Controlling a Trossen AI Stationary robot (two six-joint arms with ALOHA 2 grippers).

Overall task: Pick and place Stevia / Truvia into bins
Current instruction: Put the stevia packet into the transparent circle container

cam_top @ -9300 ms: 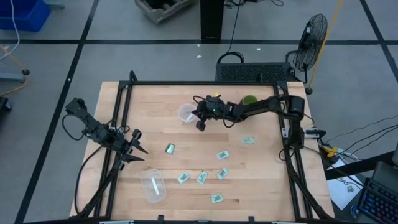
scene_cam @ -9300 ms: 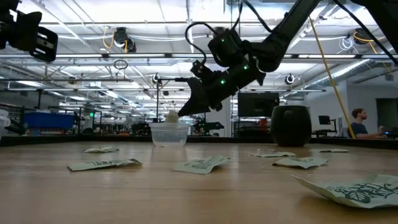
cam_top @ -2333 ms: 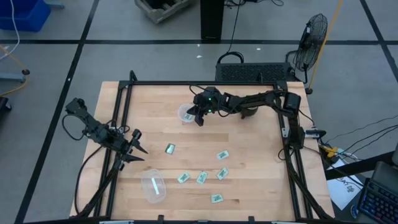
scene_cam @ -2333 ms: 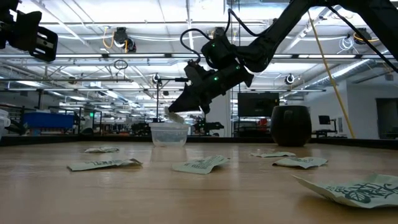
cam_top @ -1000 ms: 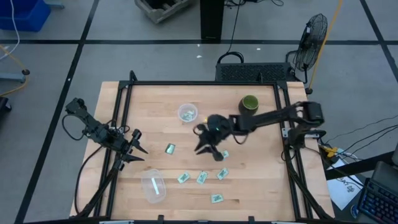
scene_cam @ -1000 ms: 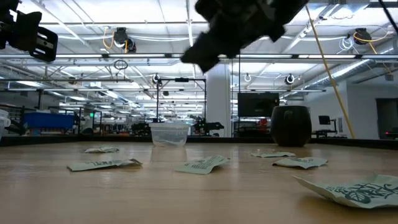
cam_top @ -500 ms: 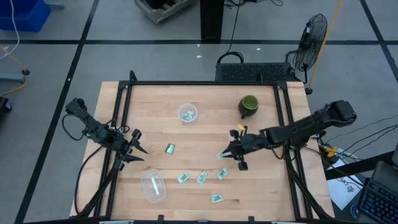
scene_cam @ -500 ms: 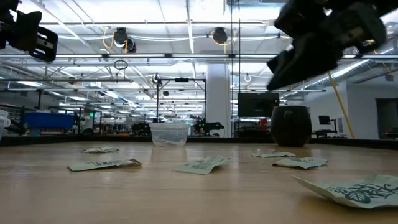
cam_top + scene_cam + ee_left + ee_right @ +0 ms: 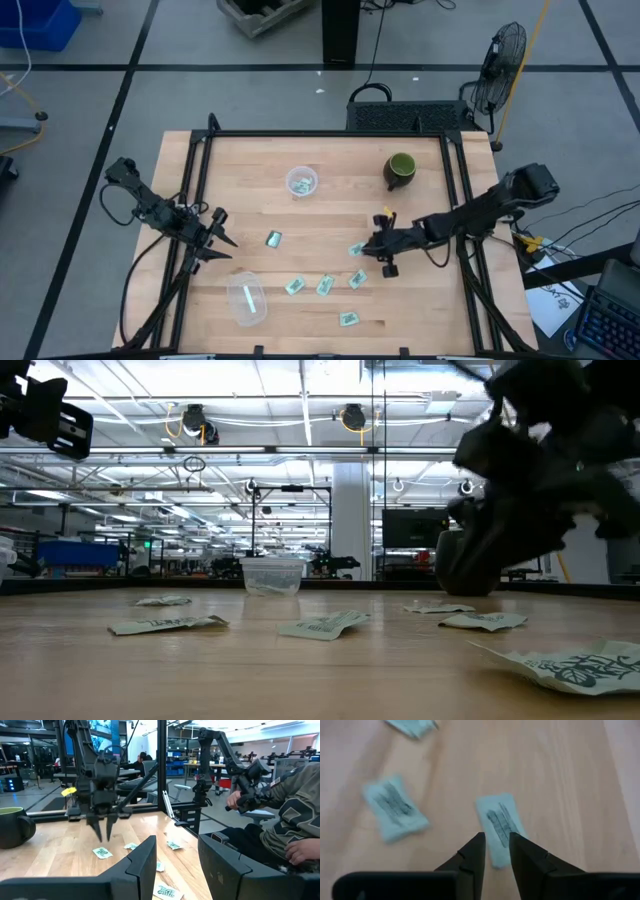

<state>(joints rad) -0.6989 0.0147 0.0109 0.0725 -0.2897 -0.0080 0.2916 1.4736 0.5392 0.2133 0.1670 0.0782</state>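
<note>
1. Sachets lie loose on the table [image 9: 250,160]: one [image 9: 356,249] sits right at the right gripper's tips, with others nearby at [image 9: 357,279], [image 9: 325,286], [image 9: 294,286], [image 9: 348,319] and [image 9: 273,239].
2. In the right wrist view that target sachet [image 9: 501,826] lies flat just ahead of the fingers, with a second one [image 9: 394,814] off to one side.
3. We see the right gripper [image 9: 371,245] low over the table beside the target; its fingers [image 9: 472,855] stand only a narrow gap apart and hold nothing (the left wrist view shows the same slim gap [image 9: 102,831]).
4. The cup [image 9: 301,182] already holds at least one sachet; the tub [image 9: 246,298] lies near the left arm, also with something white inside.
5. The left gripper [image 9: 222,240] waits at the table's left edge, its fingers spread and empty.
6. We judge the step to be the approach for the next pick.
7. Risks from here: the gap looks too slim to straddle the sachet, so closing may only push it along; a flat paper packet can slide or buckle under the tips; a drift sideways could catch the neighbour instead.
8. The mug [image 9: 400,168] stands well apart and should not interfere.
</note>
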